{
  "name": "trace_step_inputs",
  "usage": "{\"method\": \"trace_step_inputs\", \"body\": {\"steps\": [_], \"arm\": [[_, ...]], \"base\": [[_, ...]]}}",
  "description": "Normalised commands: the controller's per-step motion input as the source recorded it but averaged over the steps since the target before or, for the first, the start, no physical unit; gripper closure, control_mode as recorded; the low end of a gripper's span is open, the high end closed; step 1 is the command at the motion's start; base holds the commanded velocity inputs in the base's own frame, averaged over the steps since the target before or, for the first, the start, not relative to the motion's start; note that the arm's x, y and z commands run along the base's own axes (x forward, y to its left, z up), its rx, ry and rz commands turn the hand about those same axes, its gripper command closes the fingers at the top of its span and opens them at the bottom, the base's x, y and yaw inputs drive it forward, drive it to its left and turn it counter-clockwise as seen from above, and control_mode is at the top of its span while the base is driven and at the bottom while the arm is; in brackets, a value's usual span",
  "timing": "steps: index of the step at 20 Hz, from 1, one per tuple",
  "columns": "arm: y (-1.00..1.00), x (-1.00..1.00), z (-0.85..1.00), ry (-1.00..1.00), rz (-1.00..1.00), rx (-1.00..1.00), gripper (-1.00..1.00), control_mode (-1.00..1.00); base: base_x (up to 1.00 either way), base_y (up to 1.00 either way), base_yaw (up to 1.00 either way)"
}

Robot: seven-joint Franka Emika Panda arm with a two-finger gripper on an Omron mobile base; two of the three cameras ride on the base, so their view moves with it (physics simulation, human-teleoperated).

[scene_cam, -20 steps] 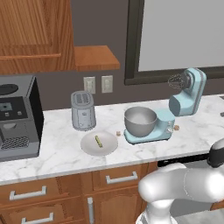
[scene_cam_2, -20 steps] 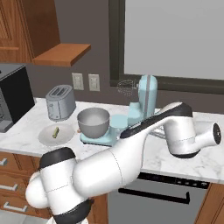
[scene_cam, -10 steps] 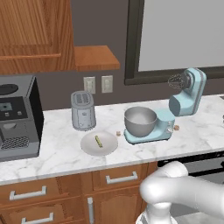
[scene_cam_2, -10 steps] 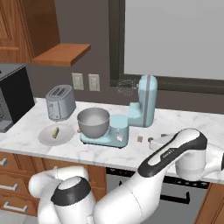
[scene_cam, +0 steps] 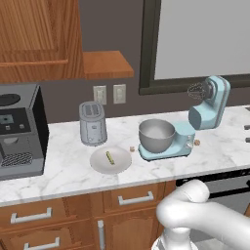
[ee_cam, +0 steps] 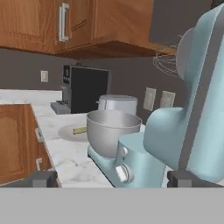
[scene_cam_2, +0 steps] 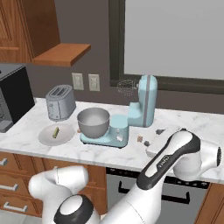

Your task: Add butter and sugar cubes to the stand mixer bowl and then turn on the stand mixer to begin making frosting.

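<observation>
The light-blue stand mixer [scene_cam: 210,105] [scene_cam_2: 142,105] stands on the marble counter with its head tilted back and its whisk raised. The steel stand mixer bowl [scene_cam: 156,135] [scene_cam_2: 93,122] [ee_cam: 111,131] sits on its base. The butter [scene_cam: 110,157] [scene_cam_2: 55,131] [ee_cam: 79,130] lies on a pale plate [scene_cam: 122,163] left of the bowl. One of the sugar cubes [scene_cam: 132,148] lies left of the mixer base, another [scene_cam: 197,142] [scene_cam_2: 140,138] to its right. My gripper [scene_cam_2: 153,136] [ee_cam: 116,179] is open and holds nothing. It hangs low over the counter right of the mixer and faces the mixer's side knobs.
A grey toaster [scene_cam: 93,123] [scene_cam_2: 60,102] stands behind the plate and a black coffee machine [scene_cam: 19,132] at the far left. Wall cabinets and a wooden shelf [scene_cam: 105,63] hang above. My own arm curves across the front right of the counter [scene_cam_2: 175,153].
My arm has swung off the stretch in front of the mixer, down and to the right. The hand now sits low beside the mixer base. The butter, cubes and bowl have not moved.
</observation>
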Motion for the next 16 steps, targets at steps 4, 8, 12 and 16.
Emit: {"method": "trace_step_inputs", "body": {"steps": [4, 8, 12, 16], "arm": [[0.38, 0.03, -0.22, -0.07, 0.04, -0.31, -1.00, -1.00], [0.28, 0.11, -0.41, 0.00, 0.01, -0.16, -1.00, -1.00], [0.18, 0.19, -0.40, 0.00, 0.00, -0.02, -1.00, -1.00], [0.07, 0.22, -0.32, 0.00, 0.00, 0.00, -1.00, -1.00]], "base": [[0.00, 0.00, 0.00], [0.00, 0.00, 0.00], [0.00, 0.00, 0.00], [0.00, 0.00, 0.00]]}}
